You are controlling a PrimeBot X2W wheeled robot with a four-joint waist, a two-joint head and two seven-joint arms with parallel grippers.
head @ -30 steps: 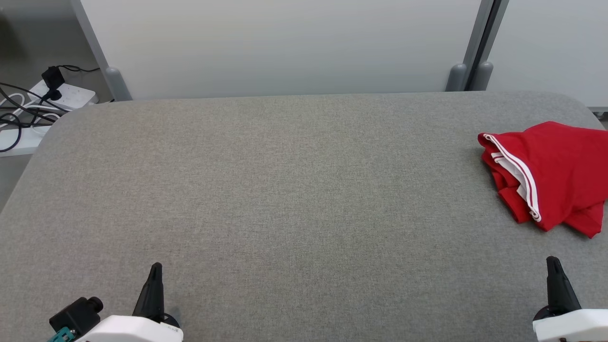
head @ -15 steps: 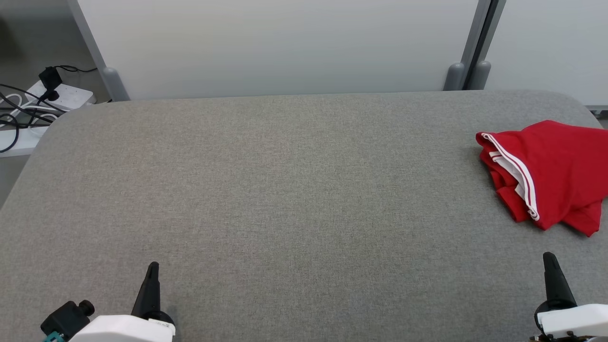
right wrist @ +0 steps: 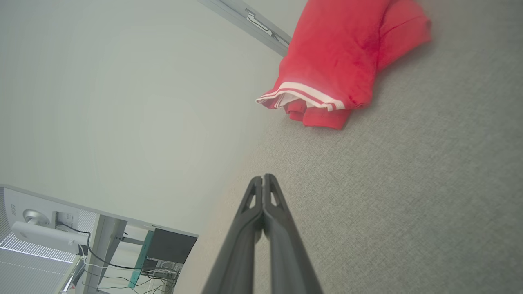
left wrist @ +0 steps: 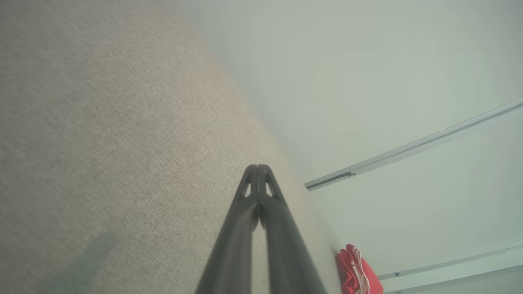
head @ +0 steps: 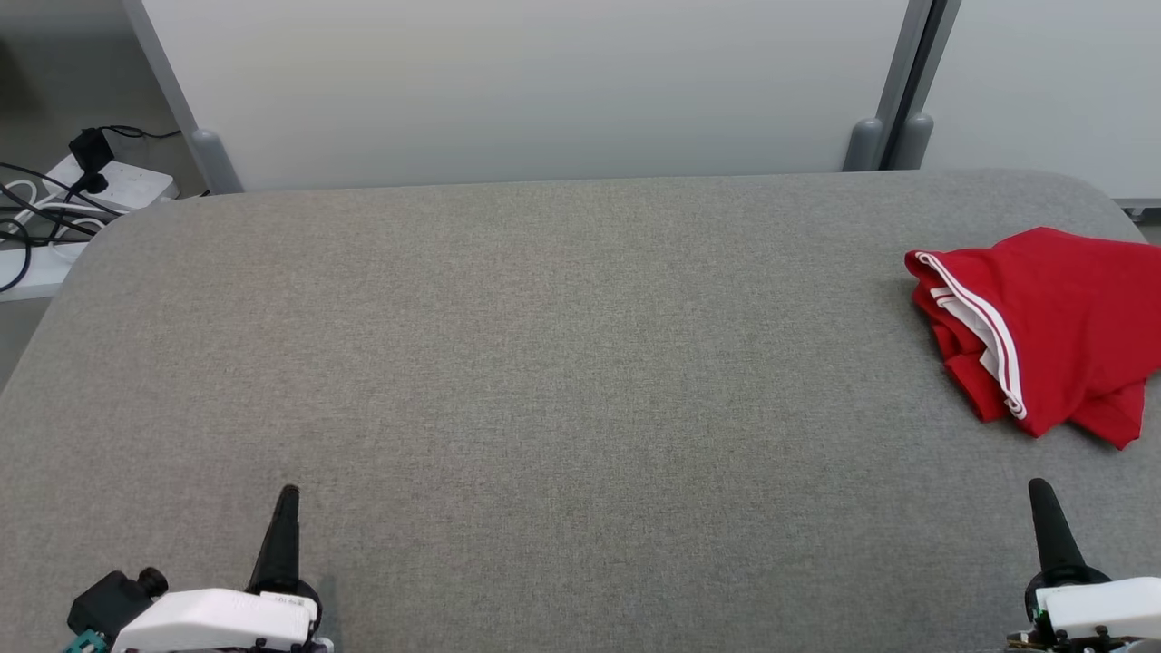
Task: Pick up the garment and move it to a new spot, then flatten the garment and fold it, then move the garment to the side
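Observation:
The garment (head: 1061, 326) is red with a white striped band, lying loosely folded at the right edge of the grey table (head: 544, 363). It shows too in the right wrist view as a red bundle (right wrist: 339, 61) beyond the fingertips, and small in the left wrist view (left wrist: 355, 271). My left gripper (head: 286, 499) stands shut at the lower left, nothing in it, its tips pressed together (left wrist: 258, 167). At the lower right my right gripper (head: 1039, 494) is shut and empty (right wrist: 262, 177), a short way in front of the garment and not touching it.
A pale partition wall (head: 544, 91) with grey posts (head: 875, 141) runs along the table's far edge. A power strip with black cables (head: 82, 190) lies on the floor past the far left corner. A monitor and desk (right wrist: 45, 224) show in the right wrist view.
Both grippers have slid slightly higher in the head view, and the whole picture has shifted a little, so the camera moved. The garment lies as before.

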